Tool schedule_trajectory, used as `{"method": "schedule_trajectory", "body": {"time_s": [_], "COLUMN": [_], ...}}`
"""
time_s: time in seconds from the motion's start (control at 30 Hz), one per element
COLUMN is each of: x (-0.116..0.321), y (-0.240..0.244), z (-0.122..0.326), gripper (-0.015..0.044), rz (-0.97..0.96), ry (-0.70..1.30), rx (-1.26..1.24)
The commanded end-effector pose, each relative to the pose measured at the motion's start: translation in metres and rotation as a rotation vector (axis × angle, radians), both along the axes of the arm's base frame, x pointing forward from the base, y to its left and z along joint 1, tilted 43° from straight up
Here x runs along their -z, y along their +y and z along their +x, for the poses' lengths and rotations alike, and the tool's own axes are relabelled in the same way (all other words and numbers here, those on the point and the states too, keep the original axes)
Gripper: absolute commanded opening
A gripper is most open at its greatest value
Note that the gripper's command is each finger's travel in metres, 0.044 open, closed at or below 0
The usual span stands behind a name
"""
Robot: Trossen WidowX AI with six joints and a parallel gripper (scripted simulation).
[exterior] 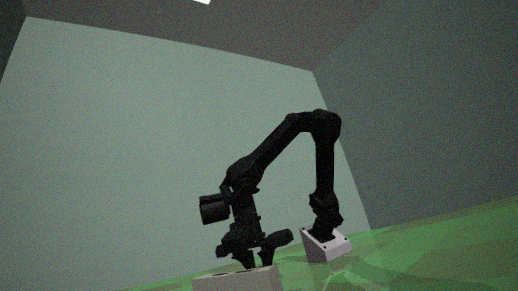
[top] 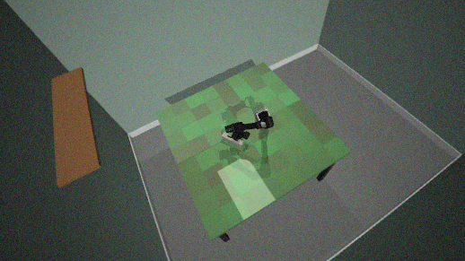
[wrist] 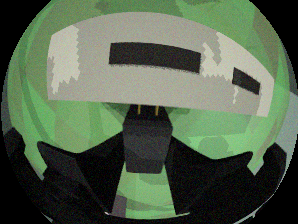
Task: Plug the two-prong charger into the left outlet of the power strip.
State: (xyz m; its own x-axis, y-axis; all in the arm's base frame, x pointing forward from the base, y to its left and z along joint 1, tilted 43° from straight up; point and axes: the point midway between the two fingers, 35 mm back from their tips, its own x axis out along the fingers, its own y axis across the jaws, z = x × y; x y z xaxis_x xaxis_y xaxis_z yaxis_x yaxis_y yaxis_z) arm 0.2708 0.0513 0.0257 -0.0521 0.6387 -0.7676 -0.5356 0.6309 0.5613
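Charger (wrist: 147, 145), dark and blocky, sits in the claw (top: 241, 135) (exterior: 257, 263) (wrist: 145, 135) over the bench (top: 305, 132) (exterior: 425, 247) (wrist: 95, 125). Largest is the room, with a pale green wall (top: 193, 29) (exterior: 150, 127) behind the bench. The bench top is a patchwork of greens, with a bright patch (top: 247, 190) towards one edge. A brown slab (top: 74, 127) shows well apart from it. The black arm (top: 251, 126) (exterior: 325, 162) rises from a pale base (exterior: 340, 249), bends over and reaches down near the pale power strip (top: 232, 141) (exterior: 240, 281) (wrist: 90, 75). The claw is partly open, its two fingers closed against opposite sides of the charger. Smaller still, two dark recesses, one long (wrist: 155, 55) and one short, mark the strip. Smallest are the two thin gold prongs (wrist: 139, 109), side by side, pointing towards the strip; their tips meet its edge in the wrist view, but whether they touch it I cannot tell.
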Motion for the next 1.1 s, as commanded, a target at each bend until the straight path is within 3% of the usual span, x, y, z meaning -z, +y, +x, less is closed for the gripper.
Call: {"method": "schedule_trajectory", "body": {"time_s": [0.0, 1.07], "x": [-0.0013, -0.0049], "y": [0.0009, 0.0042], "z": [0.0017, 0.0092], "gripper": [0.0, 0.0], "rz": [0.004, 0.004], "ry": [0.001, 0.0], "rx": [0.004, 0.004]}}
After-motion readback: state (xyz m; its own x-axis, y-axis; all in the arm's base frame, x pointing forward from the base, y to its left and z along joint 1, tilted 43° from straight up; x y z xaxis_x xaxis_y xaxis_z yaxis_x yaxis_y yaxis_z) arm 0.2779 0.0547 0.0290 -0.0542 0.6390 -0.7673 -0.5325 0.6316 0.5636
